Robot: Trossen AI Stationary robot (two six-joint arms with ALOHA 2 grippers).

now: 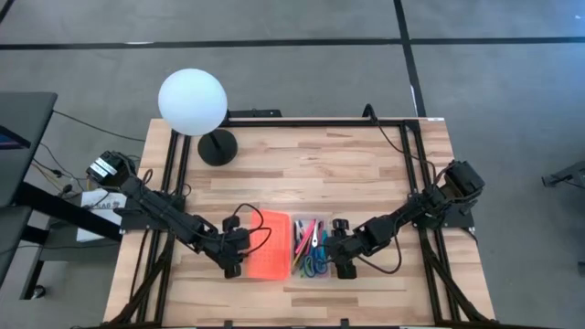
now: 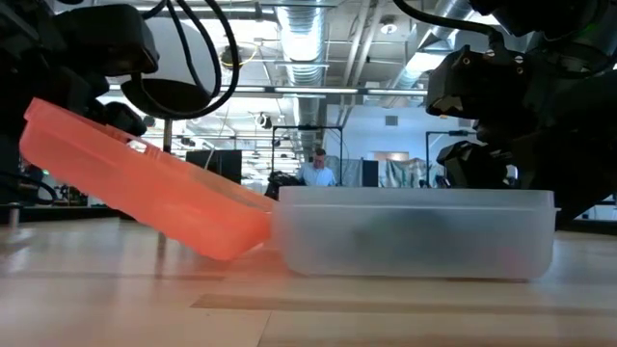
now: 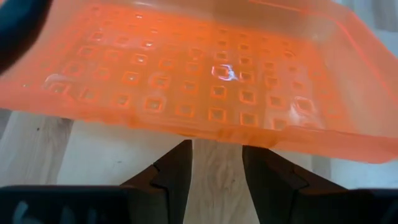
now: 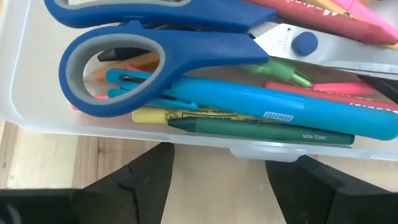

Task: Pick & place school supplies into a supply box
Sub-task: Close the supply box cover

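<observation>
The clear supply box (image 1: 294, 260) stands open on the table, and its frosted wall (image 2: 415, 236) fills part of the low view. Inside lie blue-handled scissors (image 4: 155, 56), a blue pen (image 4: 261, 106), a green crayon (image 4: 261, 129) and pink and yellow pencils. The orange lid (image 1: 268, 245) slants beside the box on its left. Its lower edge (image 2: 260, 226) sits at the box's foot and its far edge (image 2: 39, 125) is raised. My left gripper (image 1: 233, 263) is open at that raised edge. My right gripper (image 1: 340, 260) is open at the box's right wall. My left gripper reaches down at a tilt from the table's left with open fingers (image 3: 177, 168) under the lid's raised long edge (image 3: 217, 134). The edge lies over the fingertips, tilted up off the table, and nothing is pinched. My right gripper's fingertips (image 4: 158, 165) stand against the box's right wall (image 4: 205, 142); I cannot tell if they touch.
A white globe lamp (image 1: 192, 102) on a black base (image 1: 218, 146) stands at the table's far left. A black frame (image 1: 402, 128) borders the table. Bare wood lies at the far side and near edge. A person (image 2: 316, 169) shows far off in the room.
</observation>
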